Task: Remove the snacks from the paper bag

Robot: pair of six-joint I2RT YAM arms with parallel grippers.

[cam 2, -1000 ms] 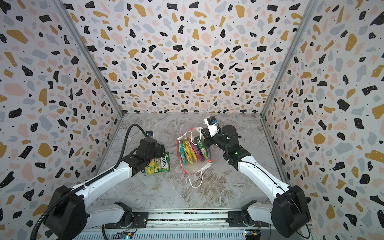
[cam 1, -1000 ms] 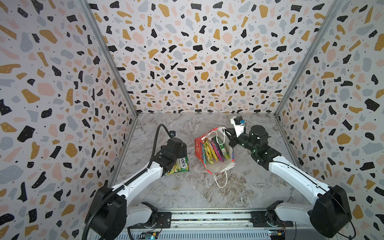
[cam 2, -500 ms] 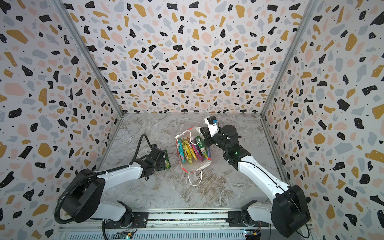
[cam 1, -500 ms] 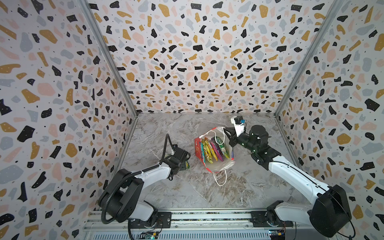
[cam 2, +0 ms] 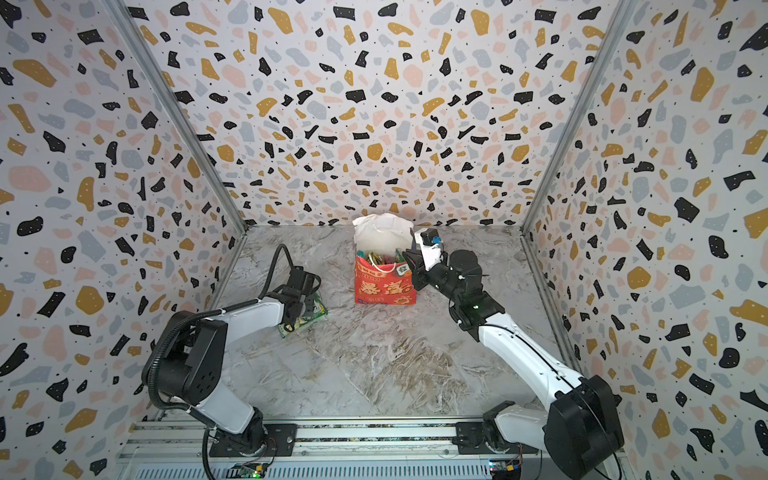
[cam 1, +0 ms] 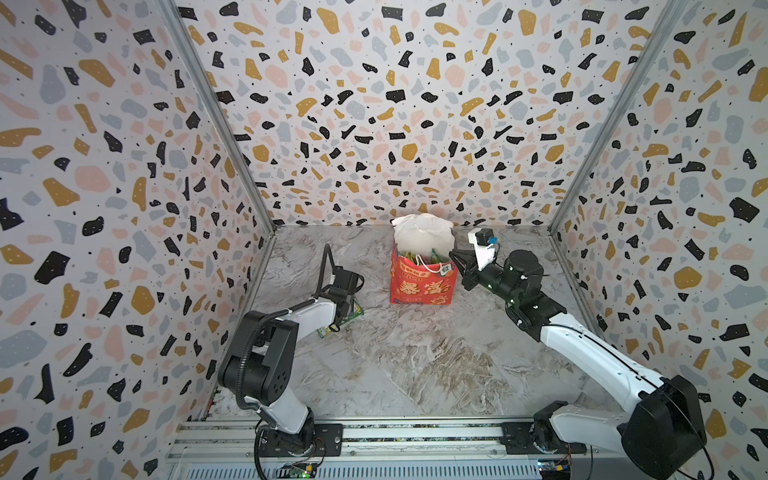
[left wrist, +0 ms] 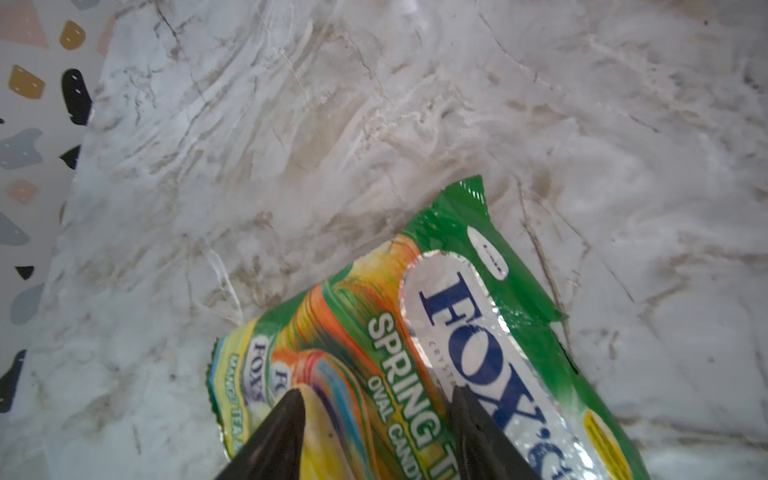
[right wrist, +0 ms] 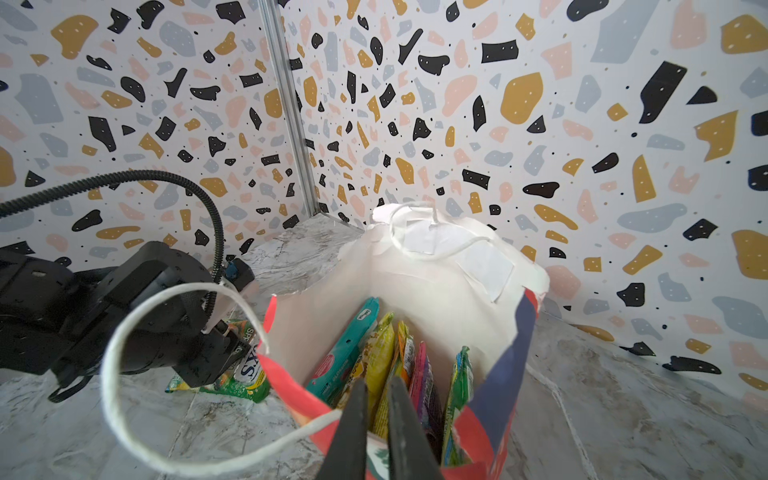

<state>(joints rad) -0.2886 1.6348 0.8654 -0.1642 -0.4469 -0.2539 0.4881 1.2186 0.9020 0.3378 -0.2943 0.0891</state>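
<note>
Five light, glossy packets (right wrist: 376, 353), teal, yellow, orange, purple and green, stand on edge inside the upright red paper bag (cam 1: 419, 286) toward the table's back. Slick and crinkly, they are probably best pinched by their raised top seams. The right gripper (right wrist: 377, 386), just opening, has let go of the bag and sits beside its right rim. The left gripper (left wrist: 376, 392), jaws apart and gripping nothing, sits over a sixth, green packet (left wrist: 457, 291) lying flat on the table (cam 1: 415, 365), apart from the bag.
</note>
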